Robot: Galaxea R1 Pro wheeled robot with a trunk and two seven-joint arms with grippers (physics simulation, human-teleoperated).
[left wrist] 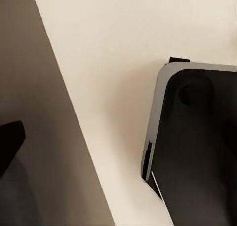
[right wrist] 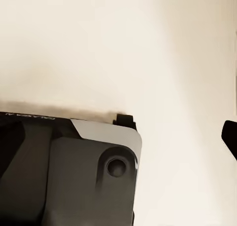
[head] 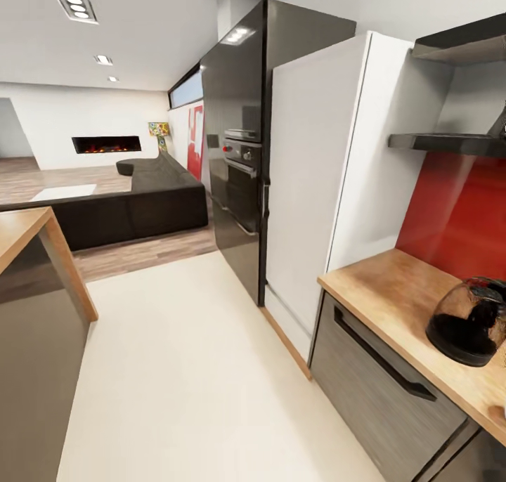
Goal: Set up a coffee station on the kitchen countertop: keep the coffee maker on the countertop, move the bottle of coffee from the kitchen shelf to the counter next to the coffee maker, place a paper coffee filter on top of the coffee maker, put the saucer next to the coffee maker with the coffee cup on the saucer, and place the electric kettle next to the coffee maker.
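Kitchen countertop (head: pixel 393 285) bears electric kettle (head: pixel 469 320); jaws' opening unclear.

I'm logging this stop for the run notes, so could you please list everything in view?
electric kettle: one, smoky glass with black base, on the countertop at far right.
kitchen countertop: one, light wood, above grey cabinet fronts.
kitchen shelf: two dark slabs, above the red backsplash.
fridge: one, white, left of the countertop.
oven tower: one, glossy black, beyond the fridge.
sofa: one, dark, in the lounge.
fireplace: one, lit, far wall.
robot base: grey-black, over the cream floor.
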